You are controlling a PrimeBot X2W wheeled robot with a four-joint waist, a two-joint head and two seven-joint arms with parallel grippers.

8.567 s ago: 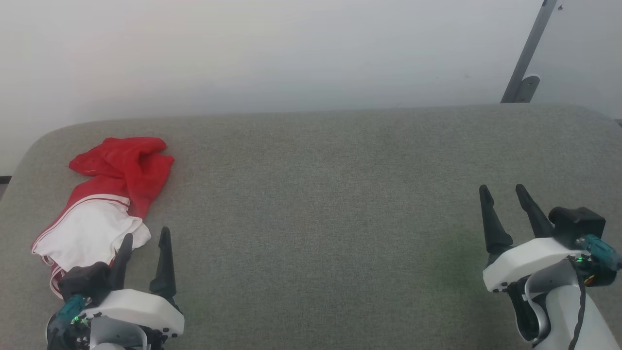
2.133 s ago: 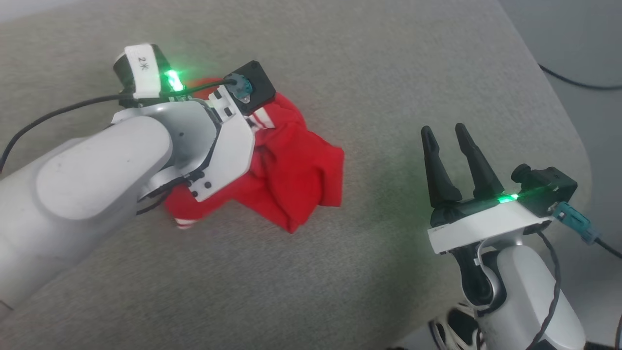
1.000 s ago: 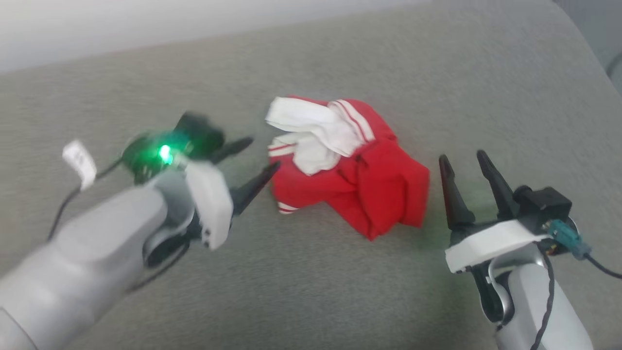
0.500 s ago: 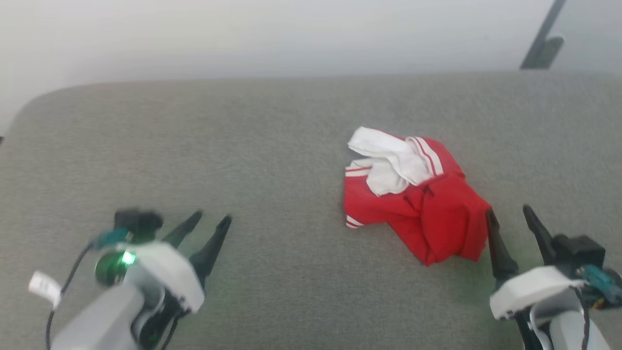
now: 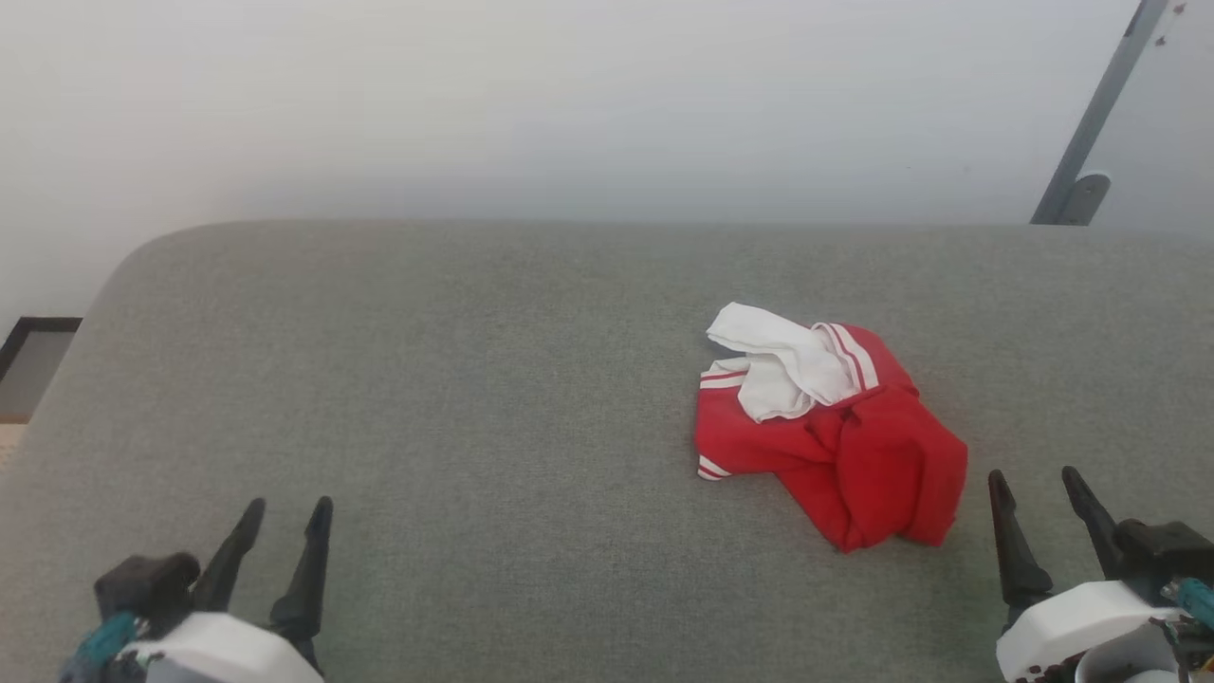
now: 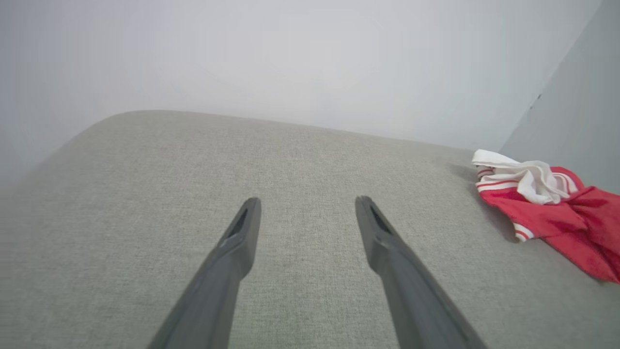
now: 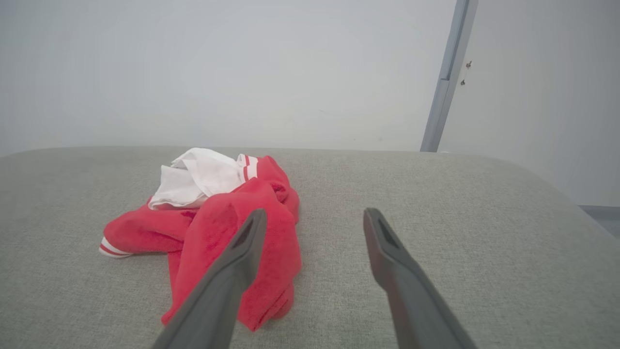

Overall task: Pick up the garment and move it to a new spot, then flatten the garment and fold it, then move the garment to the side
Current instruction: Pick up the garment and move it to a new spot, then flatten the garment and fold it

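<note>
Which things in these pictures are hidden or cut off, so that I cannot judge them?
Head view: the garment lies crumpled; its own folds hide its shape and underside.
Left wrist view: the right edge cuts the garment off.
Right wrist view: one finger of the right tool covers part of the red cloth.

Garment [image 5: 854, 446]: thin crumpled cloth, matt. Table cover [image 5: 427, 379]: grey woven fabric, coarse, matt. Gripper fingers [image 6: 232, 261]: smooth matt plastic.

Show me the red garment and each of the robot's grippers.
garment [image 5: 854, 455]: head view, on its red body.
left gripper [image 5: 290, 503]: head view, between its fingertips.
right gripper [image 5: 1032, 473]: head view, between its fingertips.
</note>
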